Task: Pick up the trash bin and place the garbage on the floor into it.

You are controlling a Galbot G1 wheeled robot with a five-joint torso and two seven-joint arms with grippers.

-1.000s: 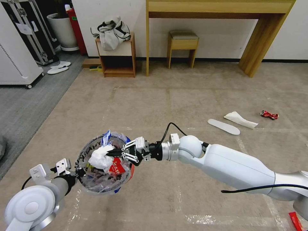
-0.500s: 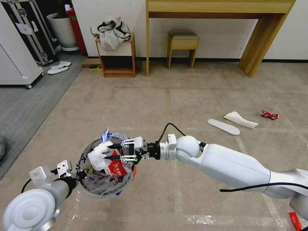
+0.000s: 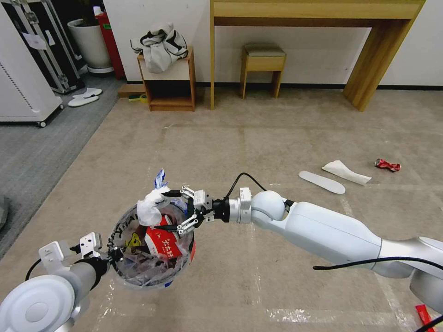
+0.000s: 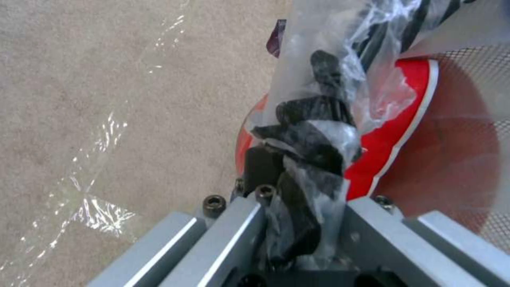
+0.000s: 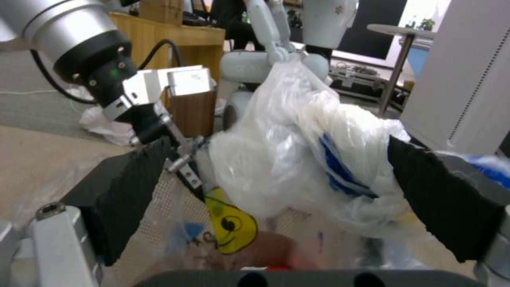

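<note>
Holding the trash bin (image 3: 150, 258) off the floor (image 3: 277, 138), the left tool (image 4: 297, 187) is clamped on the rim and its clear liner, near the robot's left side. Contents on view: a red-and-white carton (image 3: 162, 240) and a yellow-marked wrapper (image 3: 134, 240) lying inside. The right tool (image 3: 177, 210) sits over the far rim, jaws spread wide, with a crumpled white plastic bag with blue print (image 3: 160, 177) between the pads (image 5: 127, 191), seemingly loose rather than gripped. Outstanding litter on the floor: a flat white slipper (image 3: 321, 181), a white wrapper (image 3: 346, 171), a crushed red can (image 3: 387, 164), and a red wrapper (image 3: 425, 317). Risk noted: the bag perches at the rim and could tumble outside; light film may cling to a pad and lift out again; the liner could slip in the left tool's grip.
</note>
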